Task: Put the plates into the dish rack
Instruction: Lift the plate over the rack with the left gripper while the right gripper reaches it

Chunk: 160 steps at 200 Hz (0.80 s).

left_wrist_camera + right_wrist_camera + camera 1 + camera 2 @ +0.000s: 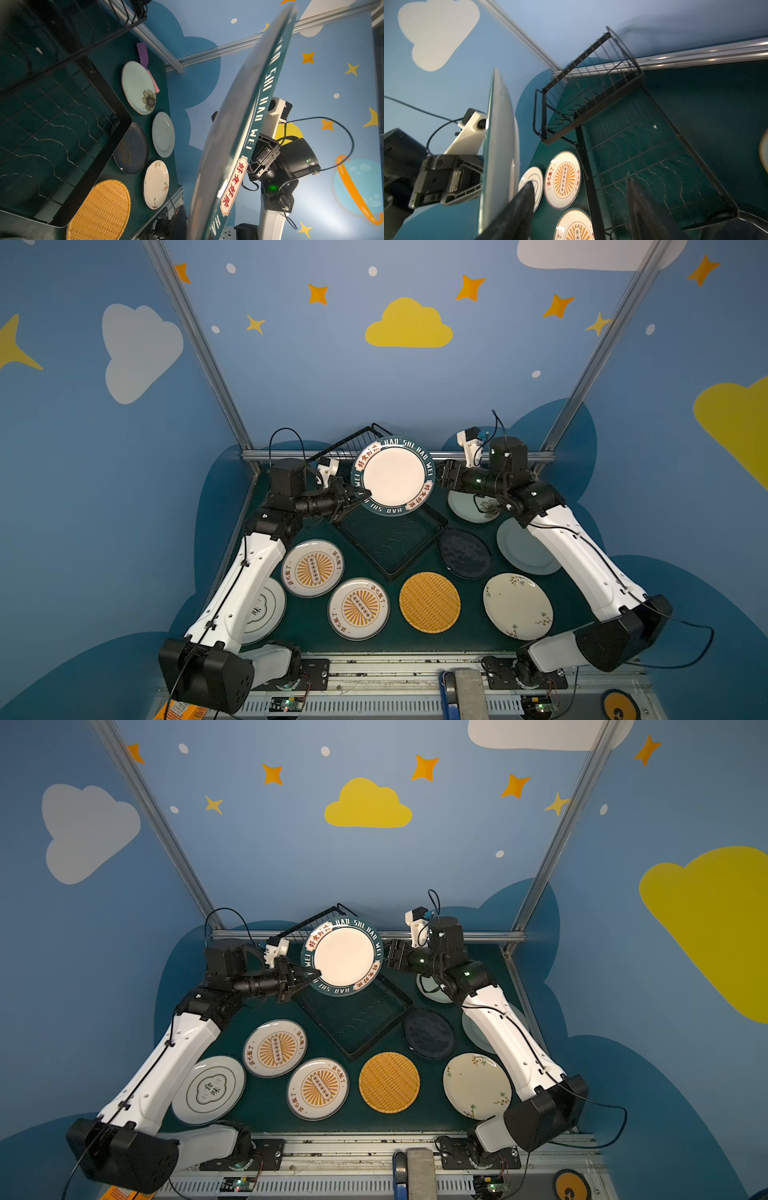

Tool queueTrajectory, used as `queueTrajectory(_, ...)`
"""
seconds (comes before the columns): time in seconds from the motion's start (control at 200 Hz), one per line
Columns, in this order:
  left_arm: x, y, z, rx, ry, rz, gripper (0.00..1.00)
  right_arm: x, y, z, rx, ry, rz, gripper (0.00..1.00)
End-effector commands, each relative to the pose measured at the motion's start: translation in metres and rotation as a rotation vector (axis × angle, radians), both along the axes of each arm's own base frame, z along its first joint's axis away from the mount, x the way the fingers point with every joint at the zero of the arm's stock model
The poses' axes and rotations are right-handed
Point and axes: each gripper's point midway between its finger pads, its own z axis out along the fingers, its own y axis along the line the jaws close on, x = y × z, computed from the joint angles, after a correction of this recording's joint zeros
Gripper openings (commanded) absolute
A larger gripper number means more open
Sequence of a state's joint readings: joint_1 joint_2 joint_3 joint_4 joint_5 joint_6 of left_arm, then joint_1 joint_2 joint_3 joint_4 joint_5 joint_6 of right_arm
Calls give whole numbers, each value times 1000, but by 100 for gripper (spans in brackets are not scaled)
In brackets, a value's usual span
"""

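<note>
Closest to the viewer, a metal rail (395, 664) runs along the front of a dark green table (307, 624). Two white robot arms rise from it, the left arm (245, 580) and the right arm (582, 564), both reaching toward the back.

Between them, raised above the table, is a lettered plate (392, 475). It is white in the middle, with a dark green rim carrying white letters and red characters. It stands nearly on edge, its face toward the top views. The left claw (357, 494) is clamped tight on the lower left of its rim and carries it. The right claw (441, 479) sits just beside the opposite rim. The right wrist view shows its dark fingers (517, 207) spread apart with nothing between them. Whether one touches the plate cannot be told.

The plate hangs over the dish rack (390, 545), a black wire frame set cornerwise at the back middle of the table. It has a flat lower tray and a raised slotted tier (353, 443) behind.

Eight more plates lie flat around the rack:
- On the left are two sunburst plates (312, 568) (358, 608) and a white emblem plate (210, 1090).
- In front is a woven orange plate (429, 601).
- On the right are a navy plate (464, 553), a pale green plate (525, 549), a cream floral plate (517, 605) and a flowered plate (473, 510), partly under the right arm.

A purple and pink spatula (145, 60) lies just beside the flowered plate.
</note>
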<state>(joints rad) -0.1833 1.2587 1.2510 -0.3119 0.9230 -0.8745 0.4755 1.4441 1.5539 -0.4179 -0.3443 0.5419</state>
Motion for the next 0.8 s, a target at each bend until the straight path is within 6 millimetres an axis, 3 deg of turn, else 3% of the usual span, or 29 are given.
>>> queueTrajectory(0.0,3,7,13,7,-67,18,4,4,-41,15,24,-38,-154,73)
queueTrajectory(0.065,5,6,13,7,-64,12,4,-2,-45,30,61,-94,-137,79)
queueTrajectory(0.18,7,1,9,13,-52,-11,4,-20,-21,51,71,-164,-24,82)
queueTrajectory(0.415,2,-6,14,4,-72,-36,4,-15,8,38,27,-123,62,80)
queueTrajectory(0.651,-4,-9,19,0,-83,-55,4,-5,19,30,-11,-99,92,65)
queueTrajectory(0.796,-4,-10,17,5,-75,-64,4,-6,25,30,-9,-90,114,46)
